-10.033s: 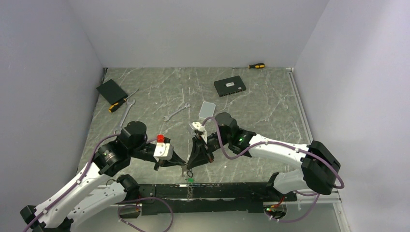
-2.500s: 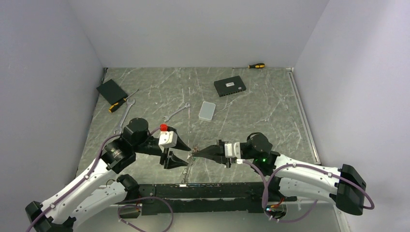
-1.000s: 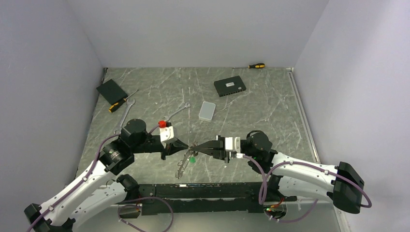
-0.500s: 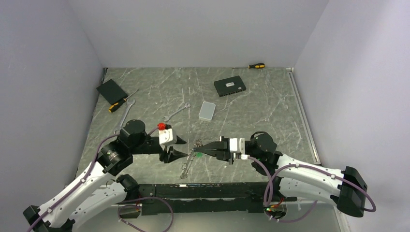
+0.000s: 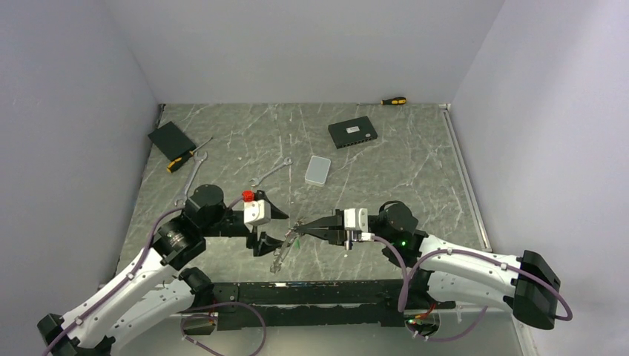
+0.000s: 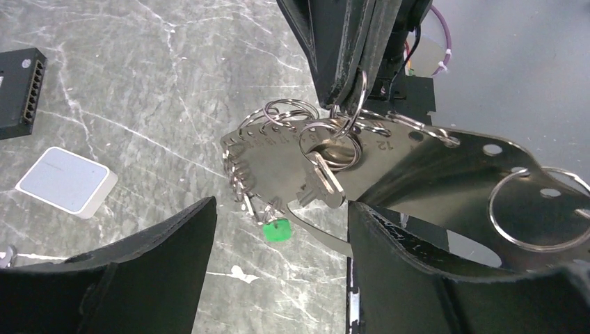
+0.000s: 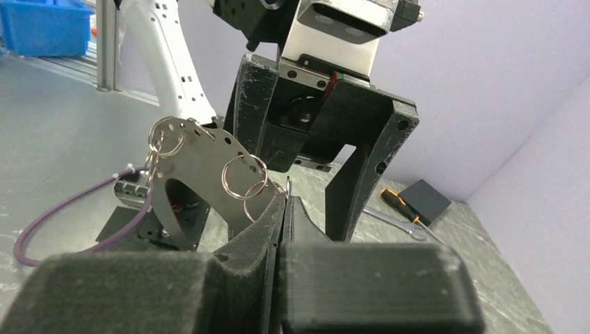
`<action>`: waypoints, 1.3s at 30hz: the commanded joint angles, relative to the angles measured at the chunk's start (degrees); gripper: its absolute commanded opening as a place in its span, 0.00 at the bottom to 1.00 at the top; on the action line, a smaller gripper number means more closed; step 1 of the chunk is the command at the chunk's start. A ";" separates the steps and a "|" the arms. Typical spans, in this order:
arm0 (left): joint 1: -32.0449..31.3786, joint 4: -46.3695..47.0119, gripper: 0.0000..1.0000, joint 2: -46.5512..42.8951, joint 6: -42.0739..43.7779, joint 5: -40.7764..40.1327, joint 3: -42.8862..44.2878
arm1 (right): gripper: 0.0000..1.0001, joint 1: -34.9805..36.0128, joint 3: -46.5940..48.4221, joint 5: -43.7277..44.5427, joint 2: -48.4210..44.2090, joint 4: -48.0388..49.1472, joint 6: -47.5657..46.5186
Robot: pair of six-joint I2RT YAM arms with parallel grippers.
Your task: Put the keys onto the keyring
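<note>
Silver flat keys (image 6: 321,182) with a small green plastic tag (image 6: 277,230) hang on the thin silver wire keyring (image 6: 361,97), along with a flat silver metal plate punched with holes (image 6: 431,174), high above the grey marbled worktop (image 5: 386,170) toward its 6 o'clock edge. The right claw (image 5: 298,226), at 3 o'clock of the bundle, is closed tight, pinching that keyring between its black fingertips. The left claw (image 5: 285,230), at 9 o'clock of the bundle, stands spread wide and grips nothing, the hanging plate just before its gap.
</note>
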 commanded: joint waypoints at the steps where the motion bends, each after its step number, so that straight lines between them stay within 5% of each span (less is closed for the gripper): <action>1: 0.28 3.15 0.73 0.54 -0.50 3.00 0.00 | 0.00 0.04 2.01 1.14 -0.23 6.98 1.27; 11: 0.26 3.80 0.67 2.54 -1.77 4.44 0.58 | 0.00 0.04 1.50 3.00 0.52 9.64 0.66; 19: 0.26 8.91 0.61 0.80 -7.91 -3.16 -0.99 | 0.00 0.04 1.82 3.10 1.93 10.45 0.89; 24: 0.26 9.13 0.21 0.12 -8.23 -4.54 -1.38 | 0.00 0.13 1.50 3.77 2.22 11.94 1.63; 28: 0.26 9.01 0.00 0.43 -8.14 -3.87 -1.32 | 0.00 0.13 1.36 4.17 1.95 12.04 1.77; 39: 0.28 5.15 0.00 -0.28 -6.32 -6.17 -0.60 | 0.00 0.04 0.59 3.85 -2.77 2.32 -1.82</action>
